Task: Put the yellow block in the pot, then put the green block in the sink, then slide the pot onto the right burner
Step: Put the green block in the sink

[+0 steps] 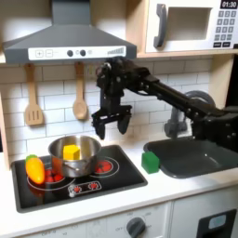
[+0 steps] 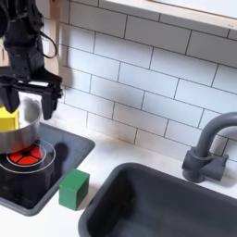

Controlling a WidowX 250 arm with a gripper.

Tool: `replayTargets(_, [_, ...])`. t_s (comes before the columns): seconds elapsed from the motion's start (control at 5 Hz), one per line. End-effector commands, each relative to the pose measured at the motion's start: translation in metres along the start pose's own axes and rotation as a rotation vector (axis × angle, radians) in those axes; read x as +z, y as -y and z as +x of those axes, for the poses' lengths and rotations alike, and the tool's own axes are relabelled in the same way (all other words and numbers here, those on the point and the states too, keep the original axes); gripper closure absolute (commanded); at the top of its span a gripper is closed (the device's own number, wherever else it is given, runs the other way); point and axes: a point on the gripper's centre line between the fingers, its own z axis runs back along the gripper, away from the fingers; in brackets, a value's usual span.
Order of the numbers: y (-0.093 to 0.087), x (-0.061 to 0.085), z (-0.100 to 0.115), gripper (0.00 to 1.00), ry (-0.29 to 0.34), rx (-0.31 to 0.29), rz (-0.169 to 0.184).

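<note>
The only writing that can be read is a small "01:30" at the top right corner of the first exterior view, above the keypad of the microwave point(image 1: 191, 25); its other marks are too small to read. The gripper point(image 1: 111, 121) hangs in the air above the cooktop point(image 1: 116, 178), to the first exterior view's right of the pot point(image 1: 74, 154), with its two fingers pointing down and spread apart, holding nothing. The yellow block point(image 1: 71, 150) sits inside the pot, and the pot stands on the burner at the first exterior view's left, its open mouth facing up. In the second exterior view the green block point(image 2: 74, 187) rests flat on the white counter, just beside the cooktop edge and near the sink point(image 2: 167, 199), with one corner turned toward the camera. An orange-yellow toy point(image 1: 35, 169) lies beside the pot, its long axis running front to back.
</note>
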Motion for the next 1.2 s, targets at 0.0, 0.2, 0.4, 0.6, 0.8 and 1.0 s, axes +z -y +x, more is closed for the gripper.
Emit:
replayTargets(0.0, [0.028,0.003,-0.017,0.0,0.003,-0.075,-0.033])
replayTargets(0.2, [0.036,-0.004,-0.023,0.0,-0.019,-0.095,-0.046])
replayTargets(0.4, [0.04,-0.009,-0.028,0.0,-0.028,-0.115,-0.056])
replayTargets(0.6, [0.043,-0.009,-0.032,0.0,-0.029,-0.125,-0.057])
replayTargets(0.8, [0.049,-0.012,-0.041,0.0,-0.056,-0.14,-0.07])
replayTargets(1.0, [0.058,-0.011,-0.048,0.0,-0.059,-0.171,-0.081])
